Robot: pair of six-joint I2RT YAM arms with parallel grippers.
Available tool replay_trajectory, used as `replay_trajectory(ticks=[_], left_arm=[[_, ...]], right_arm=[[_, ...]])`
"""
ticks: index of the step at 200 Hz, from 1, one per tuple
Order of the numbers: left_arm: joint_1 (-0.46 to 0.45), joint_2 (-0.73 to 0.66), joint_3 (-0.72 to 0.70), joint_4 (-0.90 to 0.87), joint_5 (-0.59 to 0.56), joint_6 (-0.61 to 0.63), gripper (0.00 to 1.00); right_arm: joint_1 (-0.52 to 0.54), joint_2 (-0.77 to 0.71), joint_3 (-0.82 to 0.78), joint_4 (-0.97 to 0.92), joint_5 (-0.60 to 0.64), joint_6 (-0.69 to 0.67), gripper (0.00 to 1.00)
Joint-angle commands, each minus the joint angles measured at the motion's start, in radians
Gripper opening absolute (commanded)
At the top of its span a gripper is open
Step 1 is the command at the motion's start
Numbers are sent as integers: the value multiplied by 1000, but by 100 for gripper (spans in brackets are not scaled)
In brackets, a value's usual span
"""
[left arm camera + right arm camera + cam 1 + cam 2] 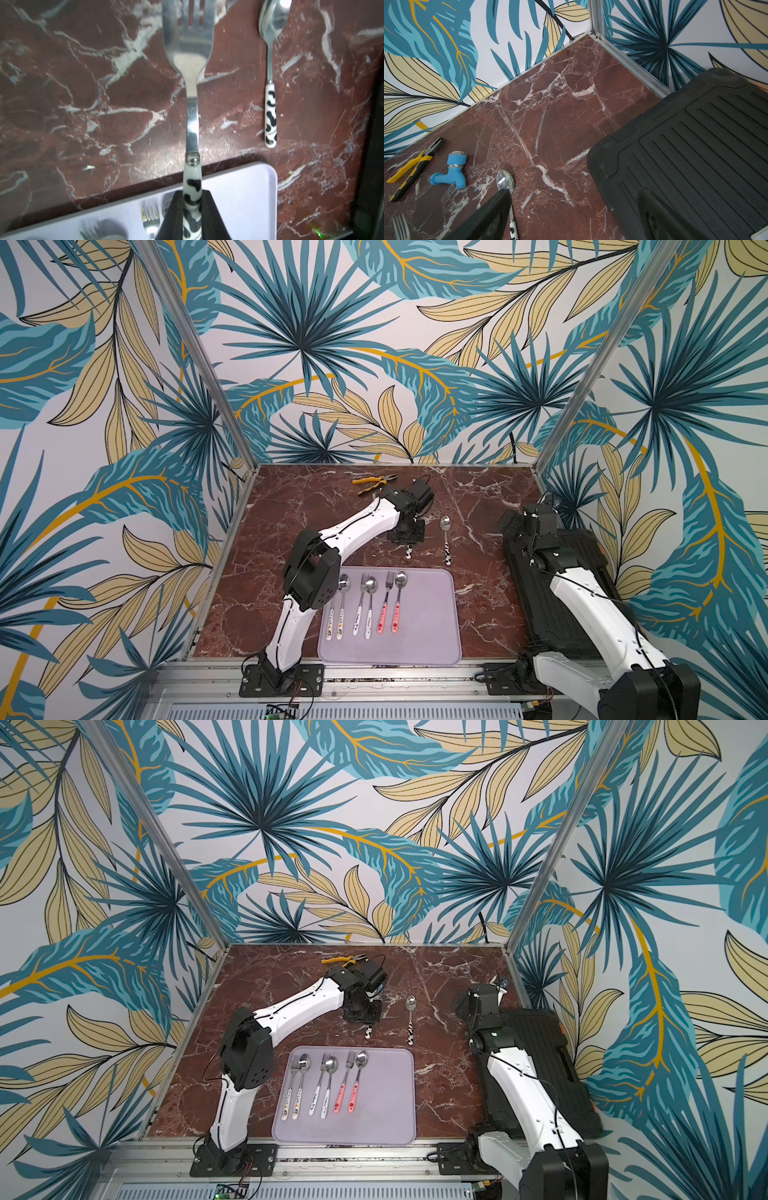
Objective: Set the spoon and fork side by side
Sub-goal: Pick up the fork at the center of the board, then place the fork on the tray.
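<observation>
Left hand (192,199) is clamped on the cow-patterned handle of the fork (192,99), with the tines running straight out ahead of it. From the wrist view the fork looks lifted off the worktop (291,506), though I can't be sure the tines are clear. Its matching spoon (446,539) lies flat on the worktop a little to the hand's right, parallel to the fork and with its bowl pointing the same way. Just behind the hand, on the robot's side, sits the lilac tray (436,614), holding three fork-and-spoon pairs in a row and bare on its right part.

To my eye the job now is carrying this fork back to that bare part. The grip sits high on the handle, but the heavy steel end could still droop or swing. I'd move slowly and keep the wrist level. Each pair on the tray has the fork to the left of its spoon, handles towards the robot, so I'd set the fork down parallel to the red-handled pair, well clear of it, leaving room to its right for the spoon. Lower until the fork rests flat before letting go.

Right hand (574,193) hangs with its fingers wide apart and nothing between them, further right beyond the spoon, at the edge of a black ribbed mat (695,145)
</observation>
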Motion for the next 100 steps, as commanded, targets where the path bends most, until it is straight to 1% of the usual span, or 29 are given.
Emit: replay_trajectory(ticks=[1, 58, 75, 100], left_arm=[[-53, -64, -104, 43, -19, -44, 6], [-177, -198, -406, 199, -7, -178, 6], [-219, -210, -451, 212, -10, -207, 6], [-268, -217, -473, 205, -26, -231, 5]], right_arm=[[-1, -9, 7, -17, 6, 11, 100], [-1, -6, 7, -15, 7, 13, 100], [-1, -7, 8, -14, 5, 13, 99], [-1, -9, 9, -18, 16, 8, 99]])
